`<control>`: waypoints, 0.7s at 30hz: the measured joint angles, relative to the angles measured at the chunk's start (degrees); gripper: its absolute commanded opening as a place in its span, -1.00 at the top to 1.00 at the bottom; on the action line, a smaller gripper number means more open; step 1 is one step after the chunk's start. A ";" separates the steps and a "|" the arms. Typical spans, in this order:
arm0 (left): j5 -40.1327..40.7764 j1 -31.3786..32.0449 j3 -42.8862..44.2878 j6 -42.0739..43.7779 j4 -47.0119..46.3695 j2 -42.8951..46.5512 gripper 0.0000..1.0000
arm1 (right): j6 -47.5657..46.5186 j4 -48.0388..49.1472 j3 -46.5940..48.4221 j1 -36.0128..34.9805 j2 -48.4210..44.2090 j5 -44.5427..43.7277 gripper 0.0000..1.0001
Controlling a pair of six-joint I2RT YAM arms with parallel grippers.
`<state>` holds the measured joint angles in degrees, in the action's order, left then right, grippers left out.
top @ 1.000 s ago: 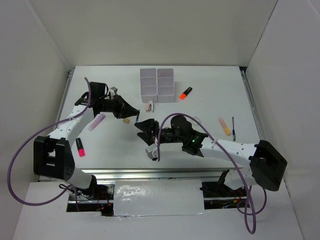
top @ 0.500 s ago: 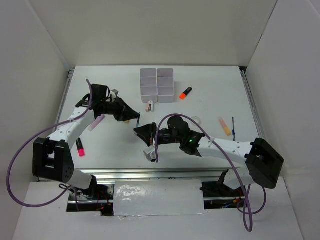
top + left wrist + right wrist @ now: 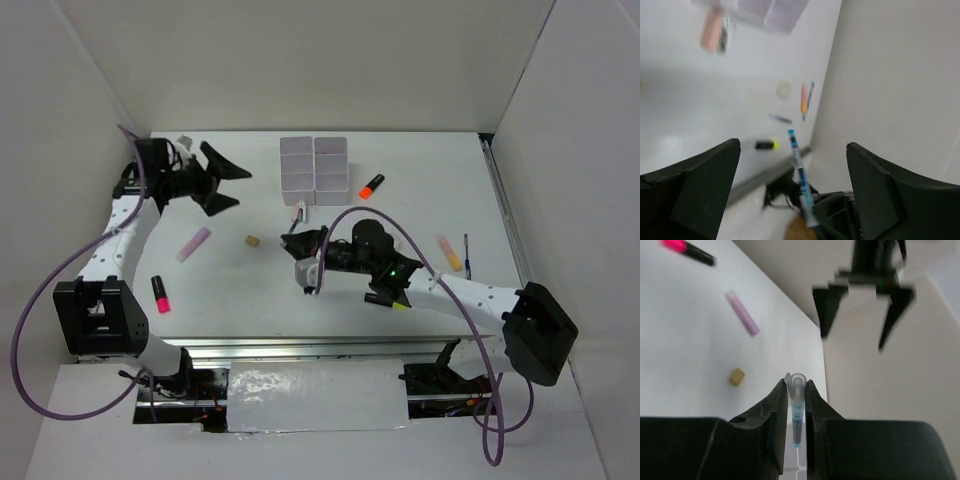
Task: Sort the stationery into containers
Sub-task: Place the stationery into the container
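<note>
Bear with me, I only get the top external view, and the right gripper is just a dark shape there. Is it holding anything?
Observer: Yes. In the right wrist view, the right gripper is shut on a thin blue pen, pinched between both fingers.
Operator: Which way does the pen sit in the grip?
Observer: It lies crosswise to the fingers, and its clear end pokes out just past their tips.
</note>
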<state>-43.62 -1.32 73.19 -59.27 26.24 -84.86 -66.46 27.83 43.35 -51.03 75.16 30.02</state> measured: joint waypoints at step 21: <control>5.53 -5.81 -16.22 25.14 -30.88 12.46 -0.99 | 65.05 1.09 51.19 26.84 36.52 -28.85 1.00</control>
<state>-38.09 -7.14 56.97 -34.13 -4.64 -72.40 -1.41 28.93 94.54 -24.18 111.68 1.17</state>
